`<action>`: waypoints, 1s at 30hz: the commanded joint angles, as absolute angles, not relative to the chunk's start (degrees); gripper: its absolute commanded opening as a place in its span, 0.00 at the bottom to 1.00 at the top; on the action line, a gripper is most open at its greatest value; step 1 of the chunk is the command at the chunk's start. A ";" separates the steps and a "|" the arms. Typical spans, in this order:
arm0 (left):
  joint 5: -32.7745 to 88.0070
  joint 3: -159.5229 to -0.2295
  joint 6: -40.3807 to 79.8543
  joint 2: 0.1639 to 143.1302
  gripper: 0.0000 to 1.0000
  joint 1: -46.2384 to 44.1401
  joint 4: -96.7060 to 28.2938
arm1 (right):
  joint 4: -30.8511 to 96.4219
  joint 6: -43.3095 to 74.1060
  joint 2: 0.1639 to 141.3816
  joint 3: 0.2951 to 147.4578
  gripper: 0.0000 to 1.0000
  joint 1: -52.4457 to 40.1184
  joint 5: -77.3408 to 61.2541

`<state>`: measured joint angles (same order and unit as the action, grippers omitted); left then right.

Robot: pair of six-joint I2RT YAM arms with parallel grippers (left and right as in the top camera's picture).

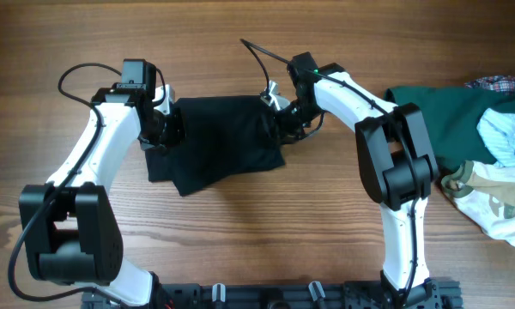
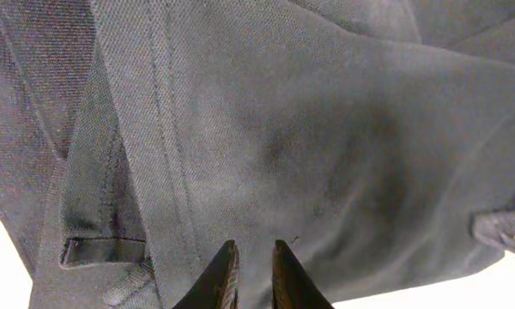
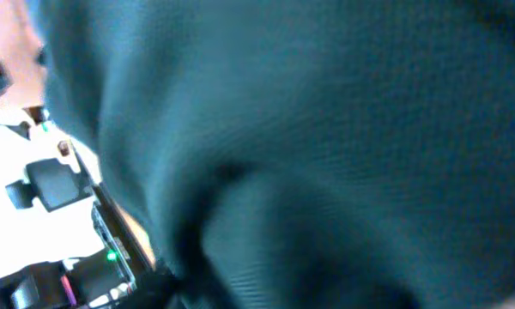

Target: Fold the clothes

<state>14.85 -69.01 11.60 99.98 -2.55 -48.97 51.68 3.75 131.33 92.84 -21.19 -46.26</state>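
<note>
The clothes (image 1: 223, 137), a black shirt, lie folded into a rough rectangle at the middle of the wooden table. My left gripper (image 1: 165, 129) is at the shirt's left edge. In the left wrist view its fingertips (image 2: 232, 251) stand a narrow gap apart over the black fabric (image 2: 309, 129), near a stitched hem, with nothing pinched between them. My right gripper (image 1: 283, 120) is at the shirt's right edge. Blurred dark fabric (image 3: 343, 129) fills the right wrist view and hides its fingers.
A dark green garment (image 1: 446, 112) lies at the right side of the table. A pale blue striped garment (image 1: 506, 137) and a cream one (image 1: 498, 202) lie on it. Both arm bases stand at the front edge.
</note>
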 commanded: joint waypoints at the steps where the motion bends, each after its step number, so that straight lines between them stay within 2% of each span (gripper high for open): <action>1: 14.26 -69.34 10.68 100.20 0.14 -2.79 -48.82 | 52.90 6.63 132.40 92.90 0.05 -20.25 -41.98; 4: 13.50 -69.34 10.68 100.20 0.13 -2.79 -48.69 | 56.55 6.66 129.67 92.95 0.04 -18.35 -34.50; 7: 10.59 -69.34 10.66 100.20 0.13 -2.76 -48.42 | 63.48 8.03 124.25 93.62 0.05 -15.46 -15.55; 10: 10.59 -69.34 10.66 100.20 0.12 -2.79 -48.42 | 67.53 9.89 120.09 94.19 0.04 -12.93 -2.76; 13: 10.61 -69.34 10.66 100.20 0.12 -2.79 -48.42 | 69.12 11.33 116.40 94.30 0.04 -10.63 4.25; 17: 10.61 -69.34 10.68 100.20 0.11 -2.79 -48.42 | 68.69 6.22 112.97 95.31 0.04 -11.07 -2.31; 21: 10.61 -69.34 10.70 100.20 0.11 -2.79 -48.45 | 65.49 4.47 112.27 95.31 0.04 -16.97 -13.34; 30: 10.63 -69.34 10.70 100.20 0.11 -2.79 -49.54 | 59.51 8.45 112.29 95.31 0.05 -34.00 -10.72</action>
<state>11.33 -69.01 11.42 99.98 -2.55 -49.41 59.83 6.63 113.65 94.13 -31.29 -10.68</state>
